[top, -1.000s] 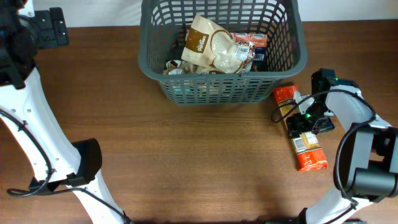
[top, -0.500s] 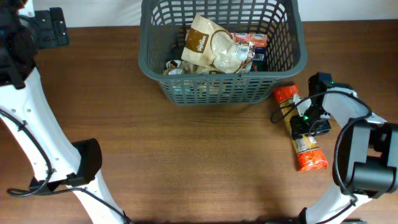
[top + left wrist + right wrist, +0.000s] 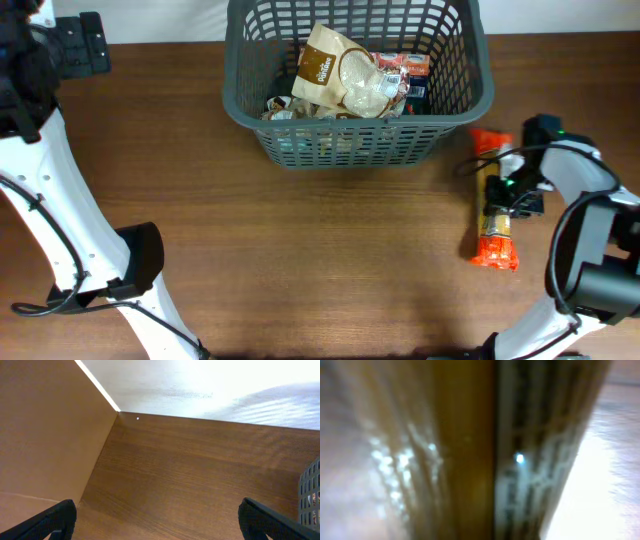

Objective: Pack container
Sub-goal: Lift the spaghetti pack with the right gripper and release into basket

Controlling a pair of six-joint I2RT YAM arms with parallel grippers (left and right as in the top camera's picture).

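The container (image 3: 340, 146), a dark grey slotted basket, stands at the back middle of the table and holds several grocery packets, among them a beige bag (image 3: 335, 75). To its right lies a long narrow packet (image 3: 497, 236) with orange ends. My right gripper (image 3: 510, 190) is shut across its middle. In the right wrist view the packet (image 3: 470, 450) fills the frame as a blur and hides the fingers. My left gripper (image 3: 160, 522) is open over bare table at the far left, nothing between its fingers. A corner of the container (image 3: 311, 492) shows at that view's right edge.
The left arm's base and links (image 3: 130, 265) stand at the front left of the wooden table (image 3: 300, 260). A pale wall (image 3: 200, 380) runs behind the table's back edge.
My right gripper has closed on the long packet. The packet has swung from a slant to nearly straight front-to-back and shifted right, away from the basket. The left arm is still.
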